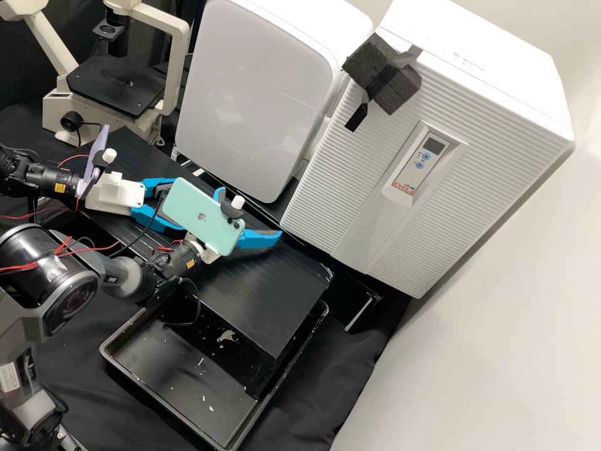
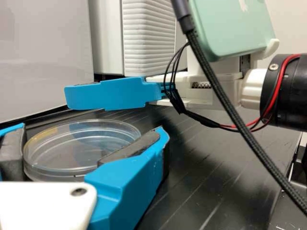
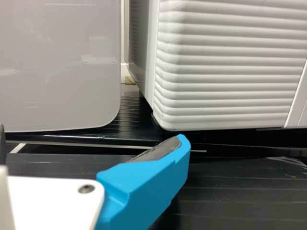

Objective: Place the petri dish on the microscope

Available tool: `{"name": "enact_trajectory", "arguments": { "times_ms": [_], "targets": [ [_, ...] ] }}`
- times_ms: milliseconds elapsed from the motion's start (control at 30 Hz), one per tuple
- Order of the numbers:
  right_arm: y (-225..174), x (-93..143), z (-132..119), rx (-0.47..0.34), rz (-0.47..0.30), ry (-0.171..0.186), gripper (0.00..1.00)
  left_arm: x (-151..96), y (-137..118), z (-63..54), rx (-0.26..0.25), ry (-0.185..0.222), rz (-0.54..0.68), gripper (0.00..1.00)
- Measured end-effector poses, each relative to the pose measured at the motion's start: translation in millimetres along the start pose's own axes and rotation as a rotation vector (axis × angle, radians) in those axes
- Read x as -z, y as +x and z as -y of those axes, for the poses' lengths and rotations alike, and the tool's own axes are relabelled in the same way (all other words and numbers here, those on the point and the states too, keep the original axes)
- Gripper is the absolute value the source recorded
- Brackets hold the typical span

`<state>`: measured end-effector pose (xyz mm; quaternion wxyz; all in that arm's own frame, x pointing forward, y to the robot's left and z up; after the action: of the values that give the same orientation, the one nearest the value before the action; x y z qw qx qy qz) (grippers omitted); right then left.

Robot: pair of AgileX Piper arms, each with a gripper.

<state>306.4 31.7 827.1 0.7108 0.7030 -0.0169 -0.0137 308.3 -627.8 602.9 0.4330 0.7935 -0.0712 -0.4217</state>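
1. At the left gripper [image 1: 159, 202], holds the clear, round petri dish [image 2: 79, 146] between two blue fingers, with dark pads against opposite sides.
2. In the left wrist view, lies flat or nearly so, near the black ridged platform [image 1: 269, 291]; hard to tell whether touching it or just above.
3. At the right gripper [image 1: 250, 212], is open and holds nothing, with the blue fingers spread well apart over the same platform.
4. In the left wrist view, reveals that right gripper farther off, beyond the dish and near the ribbed white cabinet [image 1: 369, 181].
5. On the right arm, carries a mint-green phone [image 1: 201, 216]; on the left arm, a lilac phone [image 1: 94, 156], seen nearly edge-on.
6. Beyond the left arm in the high view, includes a cream microscope [image 1: 181, 62] with a flat black stage [image 1: 103, 94], well apart from the right gripper.
7. Beside the ribbed cabinet, has a glossy white appliance [image 1: 250, 81] with rounded corners; on the cabinet's upper edge, bears black foam blocks [image 1: 385, 75] fixed with dark tape.
8. Partly under the platform, has a black tray [image 1: 175, 407] dotted with pale flecks.
9. Across the left wrist view, runs a dark braided cable [image 2: 235, 120].
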Motion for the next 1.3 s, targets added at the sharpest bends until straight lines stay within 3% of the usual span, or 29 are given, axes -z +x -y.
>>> {"name": "enact_trajectory", "arguments": {
  "times_ms": [400, 667, 1300],
  "targets": [
    [0.0, 0.0, 0.0, 0.0, 0.0, 0.0, 1.0, 1.1, -1.9, 1.2, -0.005, -0.009, 0.005, 0.0],
    [0.0, 0.0, 0.0, 0.0, 0.0, 0.0, 1.0, 11.2, -19.0, -2.6, -0.004, -0.018, -0.033, 0.0],
    [0.0, 0.0, 0.0, 0.0, 0.0, 0.0, 1.0, 43.7, -76.8, -29.0, -0.03, -0.155, -0.281, 0.0]
  ]
}}
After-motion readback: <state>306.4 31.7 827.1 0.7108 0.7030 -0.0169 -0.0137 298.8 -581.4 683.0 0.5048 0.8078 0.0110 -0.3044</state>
